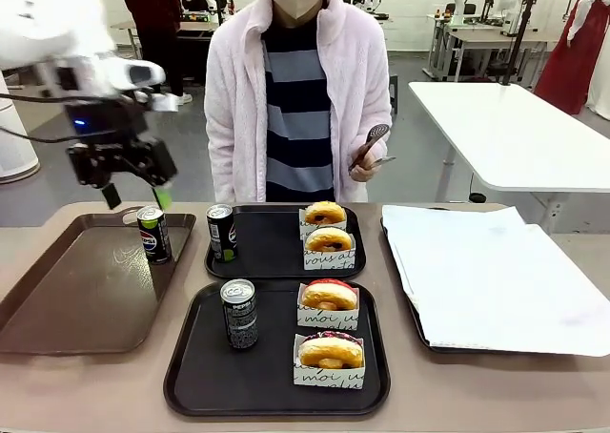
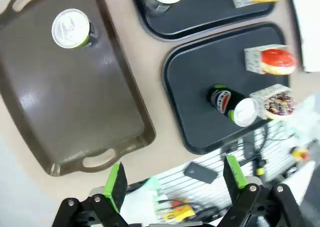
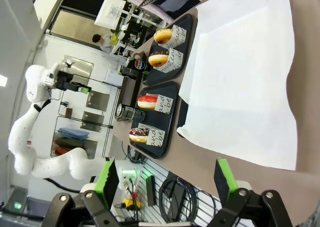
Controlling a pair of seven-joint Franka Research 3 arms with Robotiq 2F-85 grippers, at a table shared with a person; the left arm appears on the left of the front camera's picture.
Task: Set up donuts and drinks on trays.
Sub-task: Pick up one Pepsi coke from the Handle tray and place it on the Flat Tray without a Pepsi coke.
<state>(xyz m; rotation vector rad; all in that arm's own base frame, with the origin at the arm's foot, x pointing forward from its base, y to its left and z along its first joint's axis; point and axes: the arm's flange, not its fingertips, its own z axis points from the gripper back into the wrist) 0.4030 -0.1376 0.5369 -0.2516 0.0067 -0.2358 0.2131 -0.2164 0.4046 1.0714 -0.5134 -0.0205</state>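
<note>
nearest you, the near black tray [image 1: 191,376] holds a can [image 1: 239,313] and two donuts [image 1: 331,350]. your left hand [image 1: 133,197], fingers apart and empty, is in the air nearer the table's near edge than the brown tray's can [image 1: 152,233], moving away to the left. your right hand [image 3: 167,184] gapes, idle.

The long brown plastic tray [image 1: 67,290] lies mostly bare, with one slim dark Pepsi can [image 1: 152,233] upright near its far right corner, well beyond the left gripper [image 1: 133,196], whose jaws stand apart. The near black plastic tray [image 1: 200,376] offers open floor left and front of its upright dark can [image 1: 239,313]; paper-sleeved donuts [image 1: 330,349] fill its right side. The white paper-lined tray [image 1: 496,280] on the bench's right is unobstructed. The person's hand [image 1: 365,166] hangs above the far black tray [image 1: 272,242].
</note>
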